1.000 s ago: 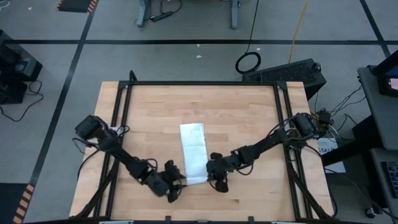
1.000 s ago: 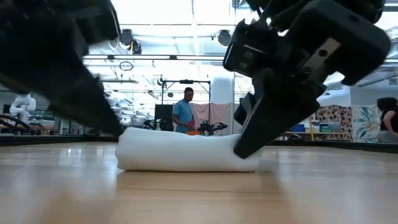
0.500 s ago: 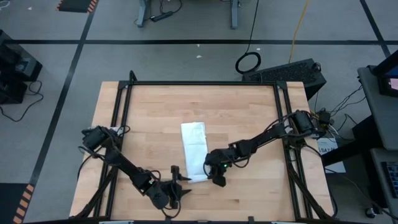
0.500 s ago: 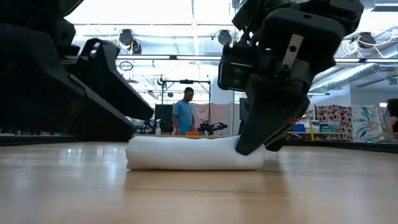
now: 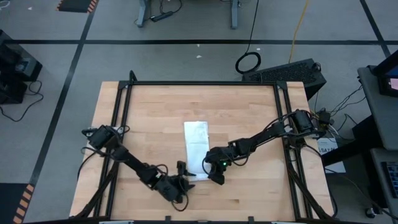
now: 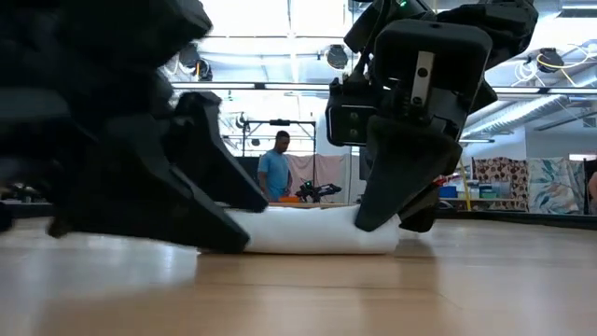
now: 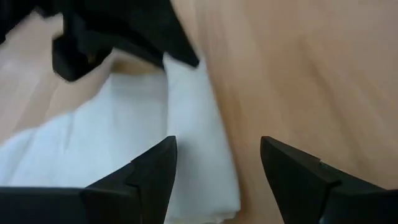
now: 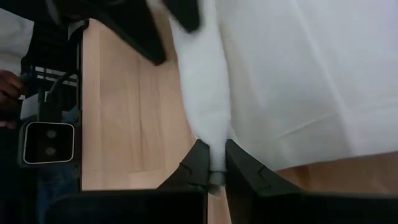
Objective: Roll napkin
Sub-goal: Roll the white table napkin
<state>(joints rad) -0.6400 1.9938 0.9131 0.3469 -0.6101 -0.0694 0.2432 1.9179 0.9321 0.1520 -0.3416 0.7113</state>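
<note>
While the napkin (image 5: 197, 149) lies at the counter (image 5: 149, 112) centre in the high view, the right gripper (image 5: 214, 177) pinches its rolled lower end. Low view: roll (image 6: 317, 233) centre frame. Left wrist view: left gripper (image 7: 217, 162) spread apart beside the roll.

The napkin (image 5: 198, 148) is plain white with no pattern. The desk (image 5: 155, 112) is pale blond wood with fine straight grain, framed by black metal rails (image 5: 205, 83). Both arms are black, the left gripper (image 5: 184, 181) at seven o'clock of the napkin, the right gripper (image 5: 212, 176) at five o'clock. The floor (image 5: 186, 56) is grey with black tape lines.
</note>
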